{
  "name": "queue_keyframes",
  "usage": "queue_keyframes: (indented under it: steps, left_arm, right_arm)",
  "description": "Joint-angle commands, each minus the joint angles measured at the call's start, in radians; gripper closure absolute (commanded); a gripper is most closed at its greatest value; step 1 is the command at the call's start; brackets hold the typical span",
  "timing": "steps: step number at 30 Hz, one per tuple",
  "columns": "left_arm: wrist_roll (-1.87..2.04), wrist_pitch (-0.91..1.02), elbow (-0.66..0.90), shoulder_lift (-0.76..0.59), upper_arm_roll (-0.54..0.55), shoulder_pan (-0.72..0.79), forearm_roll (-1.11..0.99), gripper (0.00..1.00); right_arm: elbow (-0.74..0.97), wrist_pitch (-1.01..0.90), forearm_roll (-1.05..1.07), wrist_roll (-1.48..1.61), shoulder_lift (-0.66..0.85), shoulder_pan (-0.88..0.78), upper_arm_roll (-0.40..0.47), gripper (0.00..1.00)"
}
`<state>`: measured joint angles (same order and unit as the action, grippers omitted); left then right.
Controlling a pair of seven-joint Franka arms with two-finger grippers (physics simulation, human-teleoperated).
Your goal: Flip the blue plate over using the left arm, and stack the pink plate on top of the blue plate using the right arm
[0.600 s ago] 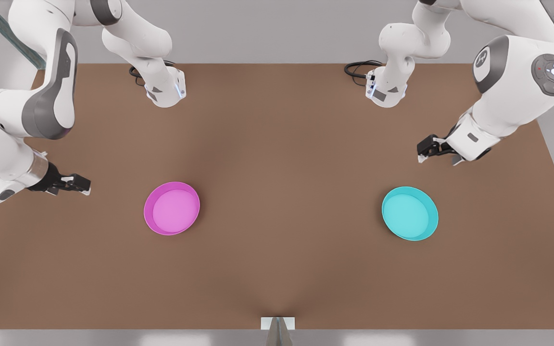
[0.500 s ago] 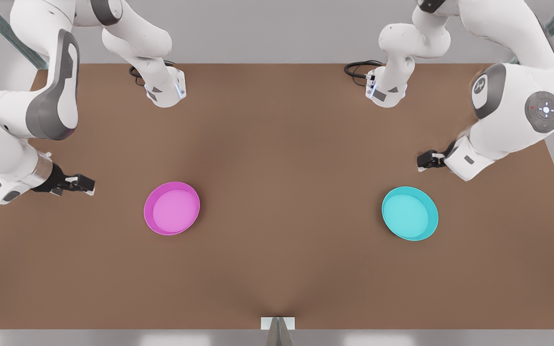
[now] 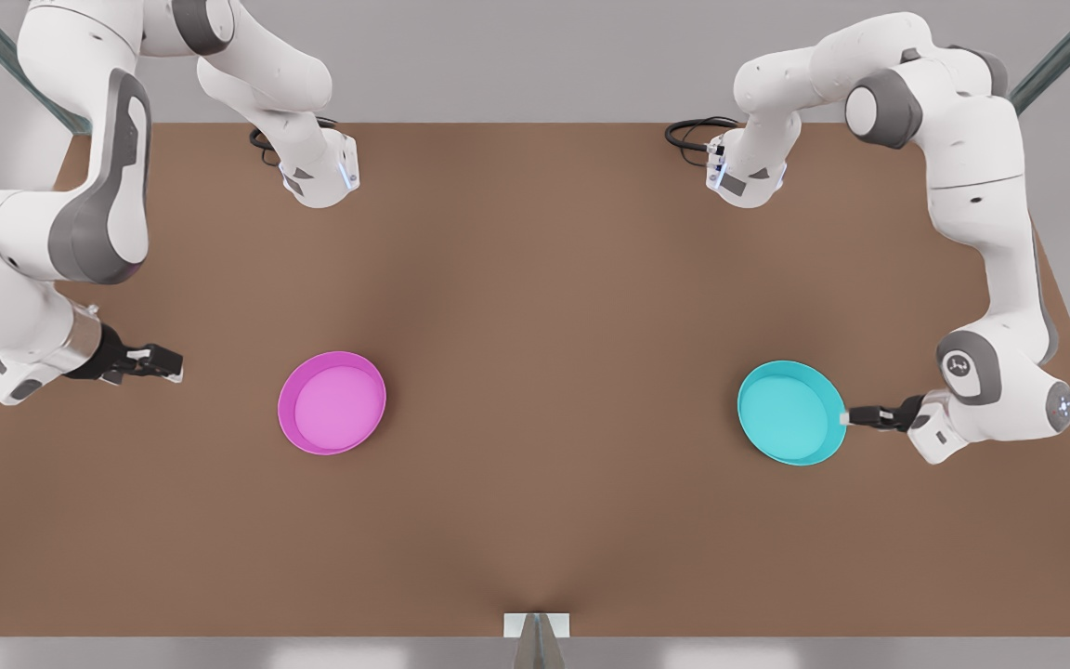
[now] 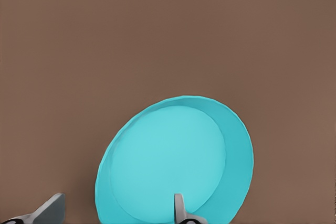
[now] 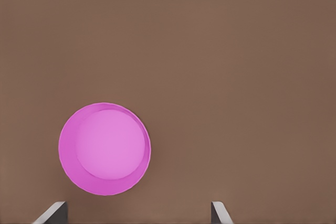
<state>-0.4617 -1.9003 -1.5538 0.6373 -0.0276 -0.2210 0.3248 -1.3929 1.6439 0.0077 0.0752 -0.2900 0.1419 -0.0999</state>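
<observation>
The blue plate (image 3: pixel 790 413) lies open side up on the brown table at the front view's right. My left gripper (image 3: pixel 854 417) is level with the plate's outer rim and open. In the left wrist view one fingertip (image 4: pixel 179 208) sits over the blue plate (image 4: pixel 176 161) and the other (image 4: pixel 51 211) stands outside its rim, with the left gripper (image 4: pixel 114 214) straddling the rim. The pink plate (image 3: pixel 332 402) lies open side up at the front view's left. My right gripper (image 3: pixel 166 361) hovers open, well apart from it on its outer side. The right wrist view shows the pink plate (image 5: pixel 104 149) ahead of the open right gripper (image 5: pixel 135 213).
Both arm bases (image 3: pixel 321 172) (image 3: pixel 744 177) stand at the table's back edge with black cables beside them. A small white bracket (image 3: pixel 536 624) sits at the middle of the front edge. Bare brown table (image 3: pixel 535 279) lies between the plates.
The left arm has swung down and forward, bringing its gripper from behind the blue plate to the plate's outer rim. The right gripper has barely shifted. Neither plate has moved.
</observation>
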Motion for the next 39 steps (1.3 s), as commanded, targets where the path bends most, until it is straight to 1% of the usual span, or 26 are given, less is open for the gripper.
queue_keyframes:
  steps: [1,2,4,7,10,14,17,24,25,27,28,32,34,36,37,38,39]
  left_arm:
    - [0.0,0.004,-0.014,-0.004,0.0,-0.001,0.017,0.0]
    - [0.002,-0.016,-0.051,-0.025,-0.002,-0.004,0.017,0.0]
    - [0.005,-0.141,-0.196,-0.093,-0.002,-0.023,0.016,0.0]
    - [0.005,-0.144,-0.209,-0.082,0.0,-0.044,0.016,0.0]
    - [0.003,-0.132,-0.209,-0.061,0.0,-0.041,0.019,0.0]
    - [0.002,-0.161,-0.207,-0.027,0.002,-0.038,0.022,0.0]
    - [0.002,-0.183,-0.207,-0.013,0.031,-0.041,0.046,0.0]
    - [-0.006,-0.203,-0.206,0.024,0.051,-0.075,0.06,0.01]
    - [-0.005,-0.203,-0.206,0.024,0.052,-0.077,0.062,0.2]
    - [-0.005,-0.204,-0.206,0.027,0.054,-0.077,0.062,0.38]
    - [-0.005,-0.212,-0.207,0.028,0.06,-0.077,0.066,0.42]
    - [-0.006,-0.237,-0.209,0.041,0.06,-0.077,0.066,0.42]
    - [-0.006,-0.238,-0.209,0.041,0.061,-0.077,0.066,0.48]
    - [-0.005,-0.238,-0.209,0.041,0.061,-0.077,0.066,0.58]
    - [-0.006,-0.24,-0.209,0.041,0.06,-0.075,0.066,0.59]
    - [-0.006,-0.246,-0.209,0.041,0.061,-0.075,0.066,0.64]
    - [-0.005,-0.246,-0.209,0.042,0.061,-0.075,0.066,0.65]
  right_arm:
    - [0.0,0.001,0.0,0.0,0.0,-0.001,0.0,0.0]
    - [0.0,0.001,0.0,0.0,-0.001,-0.001,0.0,0.0]
    - [0.0,0.002,-0.002,-0.003,-0.009,-0.005,0.0,0.0]
    - [0.011,0.005,-0.012,-0.009,-0.02,-0.016,-0.001,0.0]
    - [0.011,0.005,-0.012,-0.014,-0.023,-0.016,-0.001,0.0]
    - [0.014,0.007,-0.011,-0.011,-0.037,-0.016,-0.003,0.0]
    - [0.014,0.004,-0.012,-0.006,-0.035,-0.015,-0.001,0.0]
    - [0.015,-0.007,-0.014,-0.009,-0.032,-0.012,0.0,0.0]
    - [0.015,-0.012,-0.015,-0.009,-0.031,-0.013,0.003,0.0]
    - [0.014,-0.009,-0.015,-0.009,-0.029,-0.012,0.0,0.0]
    - [0.014,-0.009,-0.015,-0.011,-0.031,-0.01,0.0,0.0]
    - [0.014,-0.009,-0.014,-0.011,-0.032,-0.012,0.0,0.0]
    - [0.014,-0.007,-0.015,-0.011,-0.032,-0.012,0.0,0.0]
    - [0.015,-0.009,-0.015,-0.011,-0.032,-0.012,0.0,0.0]
    - [0.014,-0.01,-0.015,-0.011,-0.032,-0.012,0.0,0.0]
    - [0.015,-0.012,-0.015,-0.009,-0.032,-0.01,0.0,0.0]
    - [0.015,-0.012,-0.015,-0.009,-0.032,-0.008,0.0,0.0]
